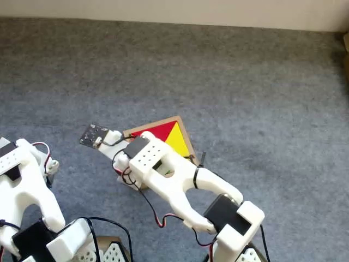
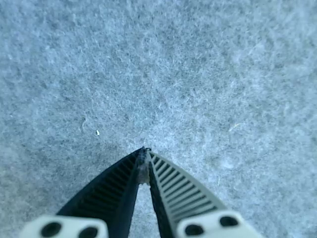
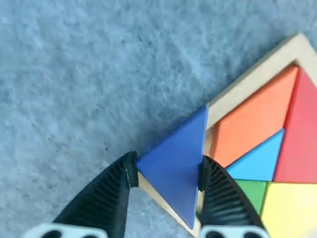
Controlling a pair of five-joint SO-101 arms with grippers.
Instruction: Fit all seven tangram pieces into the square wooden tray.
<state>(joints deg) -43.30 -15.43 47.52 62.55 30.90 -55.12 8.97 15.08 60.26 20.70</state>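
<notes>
The square wooden tray (image 1: 155, 124) lies on the grey carpet, mostly under my right arm (image 1: 163, 169); a red piece (image 1: 161, 131) and a yellow piece (image 1: 177, 141) show in it. My right gripper (image 3: 168, 168) is shut on a dark blue triangle (image 3: 181, 148), which lies tilted across the tray's rim (image 3: 257, 72) at one corner. Inside the tray sit orange (image 3: 257, 119), light blue (image 3: 257, 161), red (image 3: 299, 134), green (image 3: 252, 193) and yellow (image 3: 290, 210) pieces. My left gripper (image 2: 144, 153) is shut on nothing, over bare carpet.
My left arm (image 1: 27, 185) stands at the near left corner, apart from the tray. Grey carpet (image 1: 245, 82) stretches open behind and to the right of the tray. A pale wall edge (image 1: 174, 11) runs along the far side.
</notes>
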